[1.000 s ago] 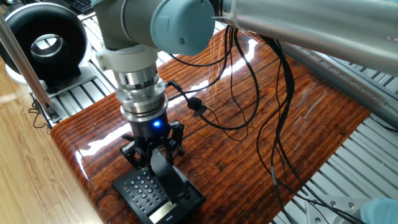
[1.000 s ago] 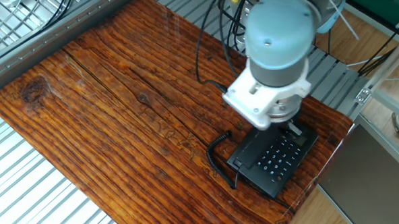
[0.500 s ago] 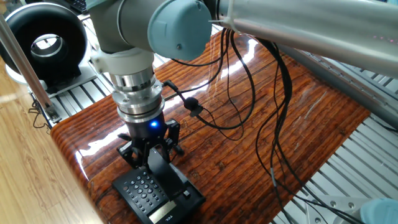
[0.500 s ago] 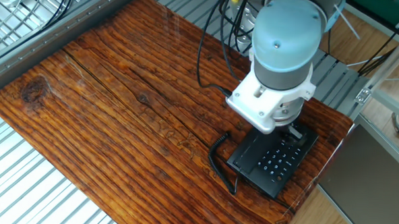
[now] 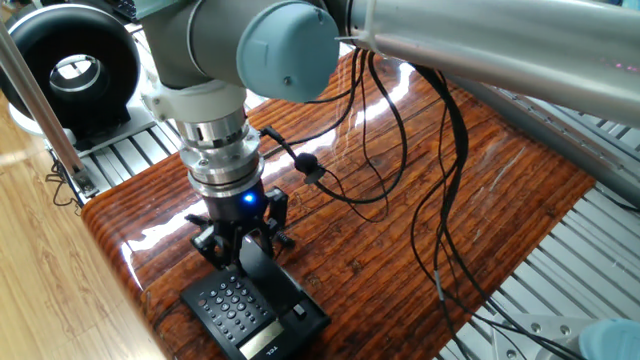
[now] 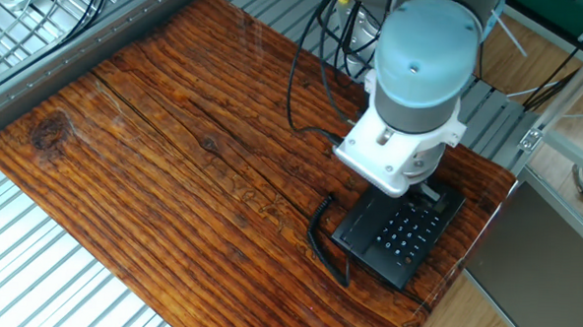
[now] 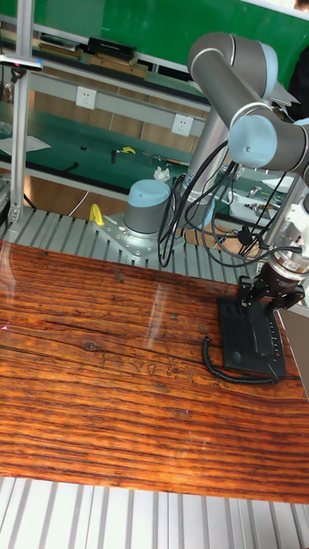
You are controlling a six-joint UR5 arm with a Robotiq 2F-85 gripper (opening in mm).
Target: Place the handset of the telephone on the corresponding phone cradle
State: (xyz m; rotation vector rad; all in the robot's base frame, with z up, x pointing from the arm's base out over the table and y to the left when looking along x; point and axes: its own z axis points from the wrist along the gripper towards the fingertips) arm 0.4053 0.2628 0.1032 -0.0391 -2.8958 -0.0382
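The black telephone (image 5: pixel 248 312) sits at the near corner of the wooden table, showing its keypad and a white label strip. The handset (image 5: pixel 266 277) is held tilted above the phone cradle beside the keypad. My gripper (image 5: pixel 243 247) hangs just over the handset's far end, and its fingers (image 5: pixel 211 247) are spread wider than the bar on either side. In the other fixed view the wrist hides the gripper, leaving the telephone (image 6: pixel 399 235) and the coiled cord (image 6: pixel 318 240) visible. The tall view shows the gripper (image 7: pixel 270 300) holding the handset (image 7: pixel 258 333).
A big black ring-shaped device (image 5: pixel 68 68) stands on the aluminium frame to the back left. Loose black cables (image 5: pixel 400 150) hang from the arm over the table. The telephone sits close to the table's edge (image 5: pixel 140 290), and its cord (image 7: pixel 215 364) curls onto the wood.
The wrist and gripper have hardly moved over the phone base. The handset has stayed in the gripper's hold, above the base.
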